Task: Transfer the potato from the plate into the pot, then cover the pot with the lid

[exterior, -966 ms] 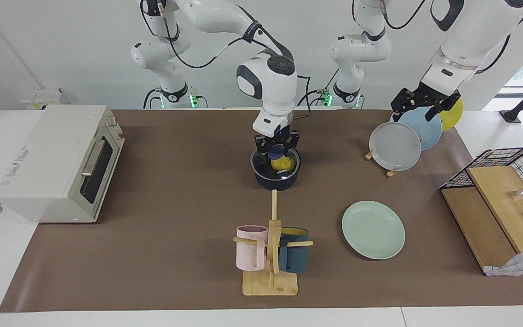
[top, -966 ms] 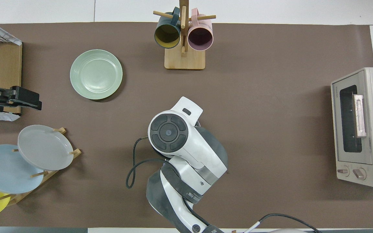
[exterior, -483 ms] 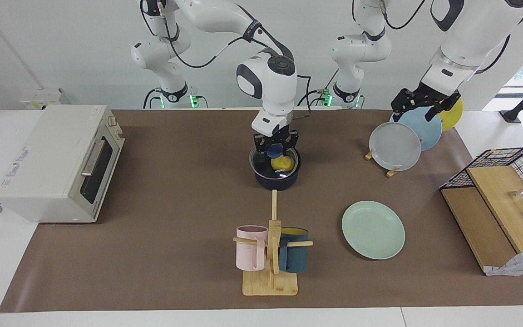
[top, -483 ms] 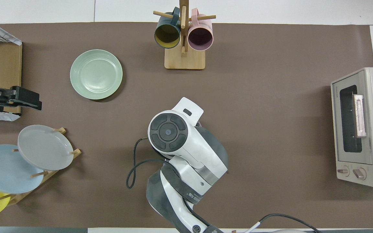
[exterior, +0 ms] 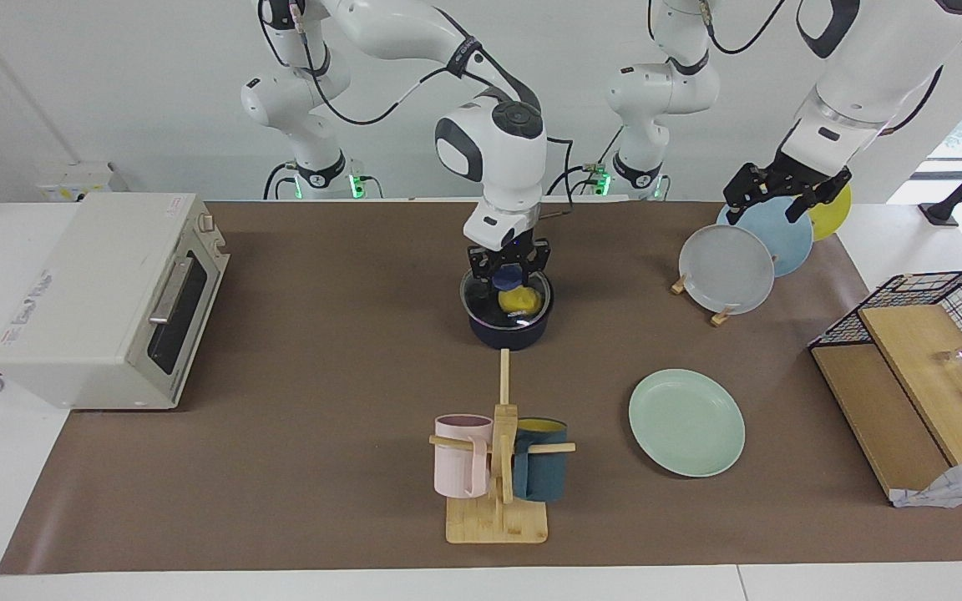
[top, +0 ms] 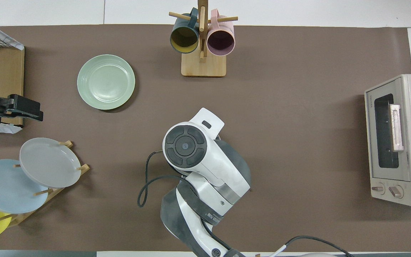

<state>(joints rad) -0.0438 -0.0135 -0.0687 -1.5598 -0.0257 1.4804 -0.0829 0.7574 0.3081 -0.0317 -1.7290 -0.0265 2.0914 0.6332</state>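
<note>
My right gripper [exterior: 508, 269] is down at the navy pot [exterior: 507, 327] mid-table, fingers clamped on the blue knob of the glass lid [exterior: 485, 300], which sits on the pot's rim. Through the glass the yellow potato [exterior: 518, 298] shows inside the pot. The mint-green plate [exterior: 686, 422] lies bare, farther from me. My left gripper [exterior: 773, 190] waits over the plate rack [exterior: 719, 315]; whether its fingers are apart I cannot tell
</note>
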